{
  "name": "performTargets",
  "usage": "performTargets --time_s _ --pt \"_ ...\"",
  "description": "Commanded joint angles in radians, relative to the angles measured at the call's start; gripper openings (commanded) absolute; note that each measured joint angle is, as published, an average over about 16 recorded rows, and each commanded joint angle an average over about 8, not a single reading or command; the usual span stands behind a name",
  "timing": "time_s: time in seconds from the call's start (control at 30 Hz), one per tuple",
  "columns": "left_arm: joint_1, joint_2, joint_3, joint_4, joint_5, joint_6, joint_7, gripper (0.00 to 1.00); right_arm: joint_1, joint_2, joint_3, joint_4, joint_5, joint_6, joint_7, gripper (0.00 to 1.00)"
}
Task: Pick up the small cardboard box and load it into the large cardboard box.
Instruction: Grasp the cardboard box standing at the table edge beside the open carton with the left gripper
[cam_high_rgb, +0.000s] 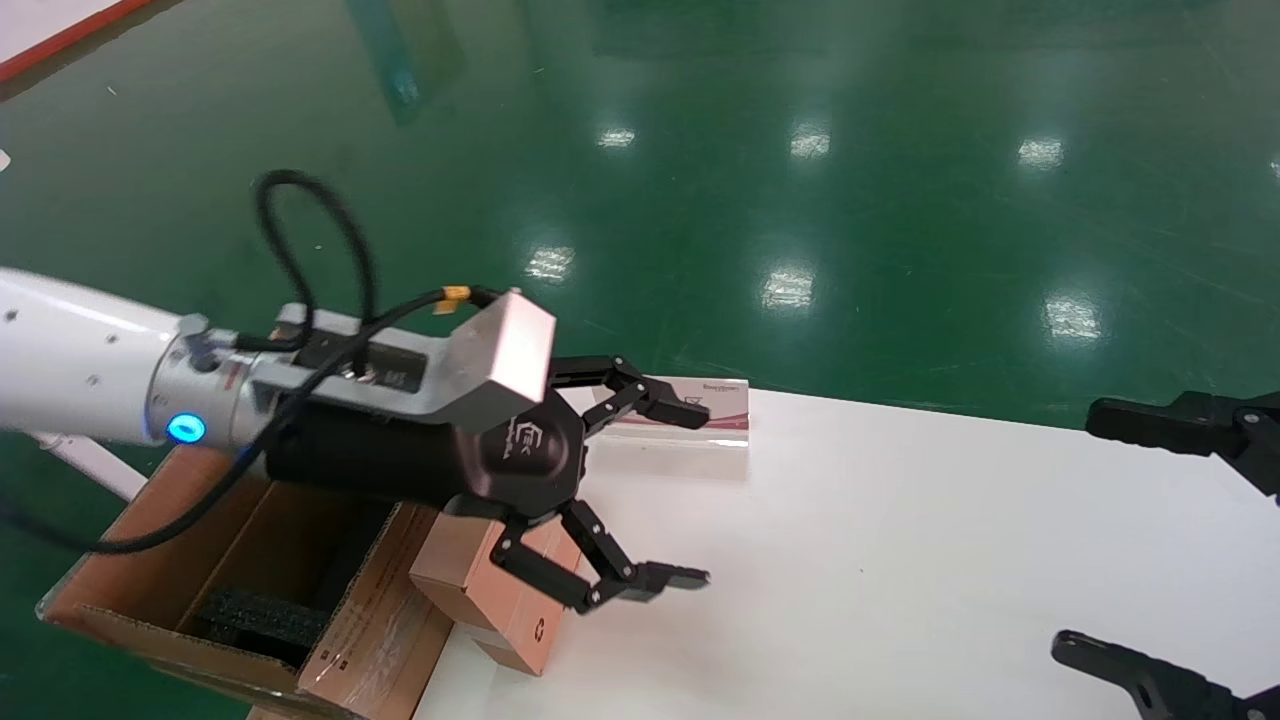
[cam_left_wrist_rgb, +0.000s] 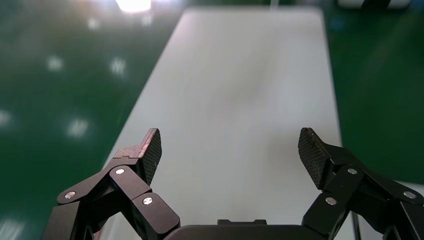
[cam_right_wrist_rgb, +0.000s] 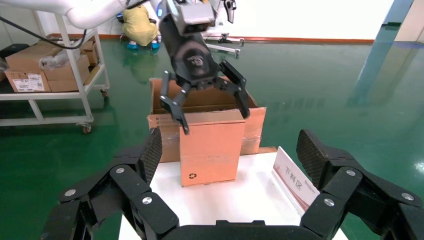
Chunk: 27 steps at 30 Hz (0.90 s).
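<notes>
Hovering open, left pincer (cam_high_rgb: 650, 495) tops matte rectangular small cardboard box (cam_high_rgb: 505, 595).

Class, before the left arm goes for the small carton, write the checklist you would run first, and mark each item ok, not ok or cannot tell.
1. Left pincer open: ok, its fingers are spread wide.
2. Left pincer empty: ok, nothing between its fingers.
3. Small cardboard box upright at the table edge: ok.
4. Left pincer lined up over the small box: cannot tell; it hangs just above it, but the exact alignment is unclear.
5. Large cardboard box open to receive: ok, flaps up, black foam inside.
6. Right pincer out of the way: ok, open and back at the table's far side.
</notes>
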<state>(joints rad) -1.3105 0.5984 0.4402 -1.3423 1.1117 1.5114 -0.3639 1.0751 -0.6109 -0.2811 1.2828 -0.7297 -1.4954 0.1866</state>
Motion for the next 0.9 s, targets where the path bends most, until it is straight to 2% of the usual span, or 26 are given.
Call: performTargets --time_s 0.03,0.27,0.57,0.9 --pt "-0.045 0.005 0.026 -0.001 0.06 0.013 -0.034 1.0 0.0 0.0 0.0 0.0 0.0 0.0 0.0 1.0" --pt "-0.214 0.054 0.181 -0.002 0.244 0.062 -0.183 1.0 0.0 0.0 -0.001 0.0 0.0 0.0 0.0 1.0" --pt "-0.409 0.095 0.413 -0.005 0.403 0.065 -0.405 1.0 0.0 0.001 -0.001 0.0 0.001 0.001 -0.001 1.0" --pt "-0.579 0.12 0.603 -0.015 0.492 0.062 -0.587 1.0 0.0 0.001 -0.002 0.0 0.001 0.001 -0.001 1.0"
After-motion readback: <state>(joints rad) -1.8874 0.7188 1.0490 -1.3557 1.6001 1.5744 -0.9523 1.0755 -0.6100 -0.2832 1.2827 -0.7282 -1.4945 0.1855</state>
